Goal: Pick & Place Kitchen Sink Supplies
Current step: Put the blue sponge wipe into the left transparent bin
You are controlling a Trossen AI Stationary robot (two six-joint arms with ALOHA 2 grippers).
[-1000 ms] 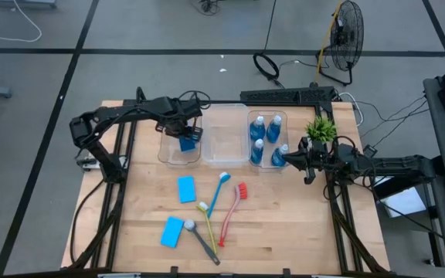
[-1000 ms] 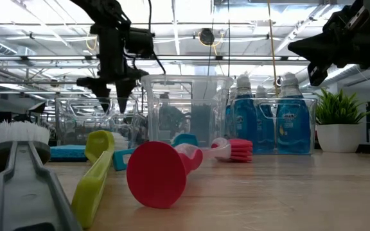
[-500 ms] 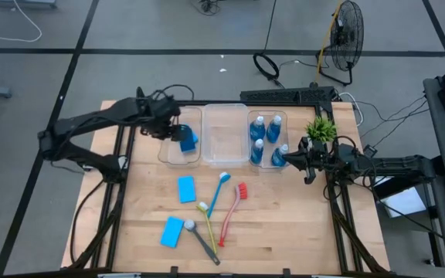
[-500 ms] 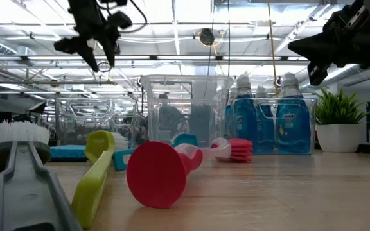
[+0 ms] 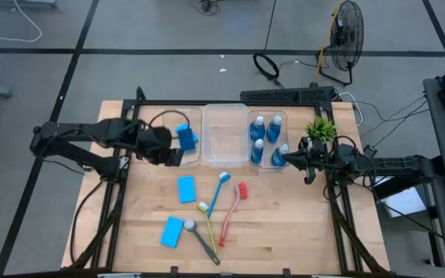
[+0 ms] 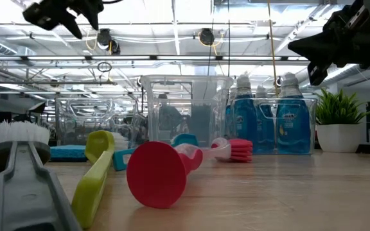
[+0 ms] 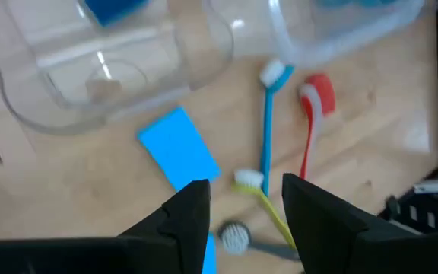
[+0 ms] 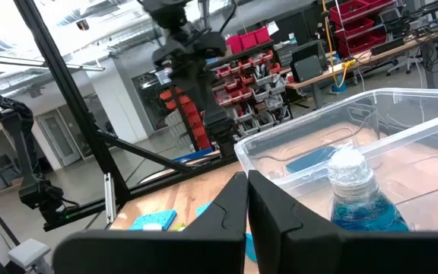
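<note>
Left jaws (image 7: 238,209) spread and empty above a sponge (image 7: 178,148); right jaws (image 8: 247,199) pressed together, holding nothing.

You see flat blue rectangular sponges (image 5: 186,189), clear bottles of blue liquid (image 5: 257,150), thin brushes in blue (image 5: 218,191), red (image 5: 232,211), yellow-green (image 5: 208,222) and grey (image 5: 201,242), and pale wooden table (image 5: 284,216).

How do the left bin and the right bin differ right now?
The left bin holds blue sponges; the right bin holds bottles of blue liquid. The left bin is mostly bare, the right bin nearly full. The left gripper hangs over the left bin's near edge; the right gripper sits beside the right bin. Both are clear plastic.
</note>
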